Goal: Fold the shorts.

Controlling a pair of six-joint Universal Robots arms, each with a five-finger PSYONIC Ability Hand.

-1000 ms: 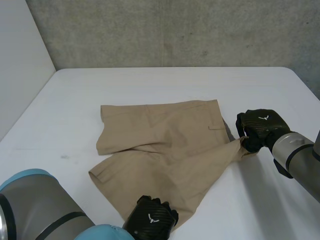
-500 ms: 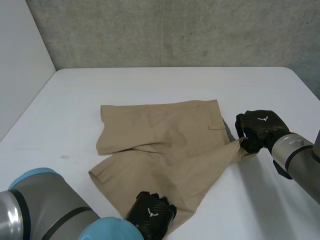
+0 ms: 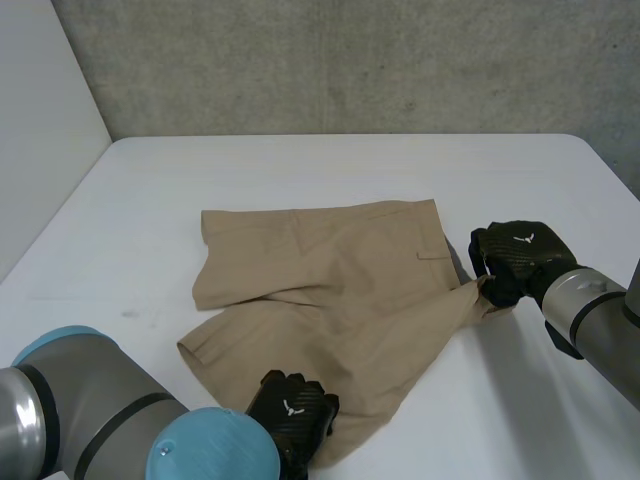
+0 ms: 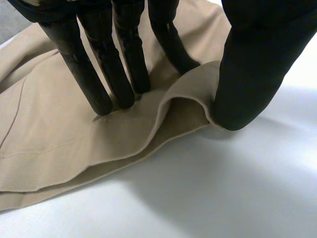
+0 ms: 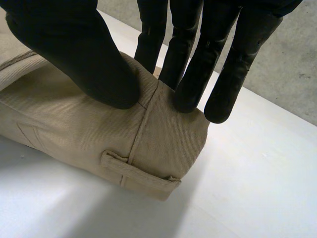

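The tan shorts lie spread on the white table, waistband to the right and legs to the left. My left hand is at the near edge of the near leg. In the left wrist view its fingers press down on the cloth and its thumb pushes against the edge, so a ridge of cloth stands pinched between them. My right hand holds the near waistband corner, lifted a little. In the right wrist view its thumb and fingers pinch the waistband just above a belt loop.
A grey concrete wall runs behind the table and a pale wall stands at the left. My left arm's grey and light-blue elbow fills the near left corner. Bare white tabletop surrounds the shorts.
My left hand has slid a little further onto the shorts' near edge and its fingers have drawn in toward the thumb. The right hand and the shorts have stayed put.
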